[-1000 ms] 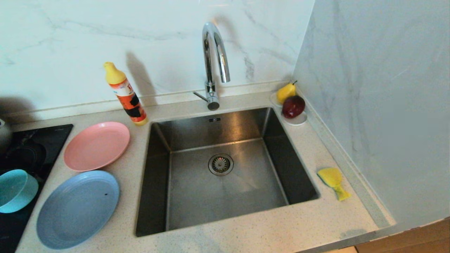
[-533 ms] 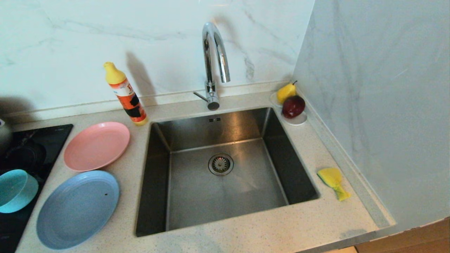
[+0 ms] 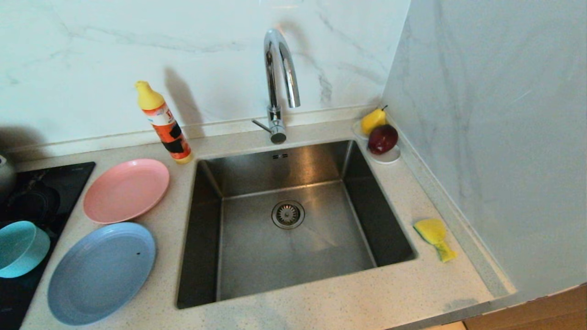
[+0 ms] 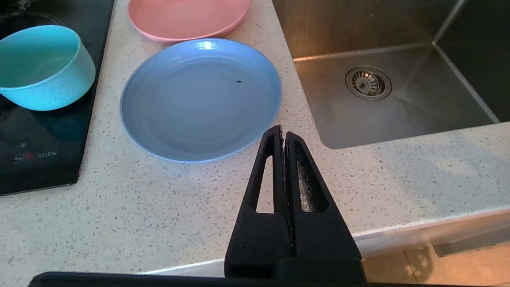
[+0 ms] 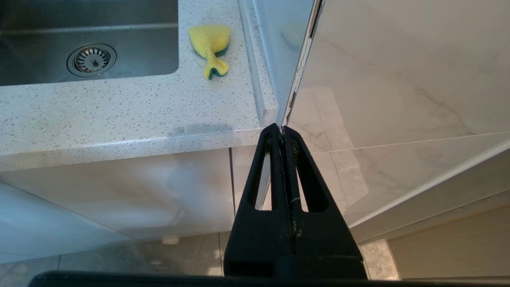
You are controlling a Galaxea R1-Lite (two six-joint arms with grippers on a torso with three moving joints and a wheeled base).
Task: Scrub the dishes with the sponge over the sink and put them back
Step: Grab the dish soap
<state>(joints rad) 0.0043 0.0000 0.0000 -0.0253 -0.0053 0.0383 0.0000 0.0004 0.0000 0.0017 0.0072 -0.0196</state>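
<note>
Left of the steel sink (image 3: 211,220) lie a pale-blue plate (image 3: 102,272) and, behind it, a pink plate (image 3: 126,189). A teal bowl (image 3: 18,248) rests on the black hob at the far left. The yellow sponge (image 3: 434,236) with its green face lies twisted on the counter right of the sink. Neither arm shows in the head view. My left gripper (image 4: 282,131) is shut and empty, held above the counter's front edge near the pale-blue plate (image 4: 201,97). My right gripper (image 5: 282,129) is shut and empty, off the counter's front right corner, with the sponge (image 5: 210,44) beyond it.
A chrome arched tap (image 3: 277,87) rises behind the sink. An orange detergent bottle (image 3: 164,123) stands behind the pink plate. A yellow pear (image 3: 372,120) and a dark red fruit (image 3: 382,138) sit on a white saucer (image 3: 390,158) in the back right corner. A marble wall closes the right side.
</note>
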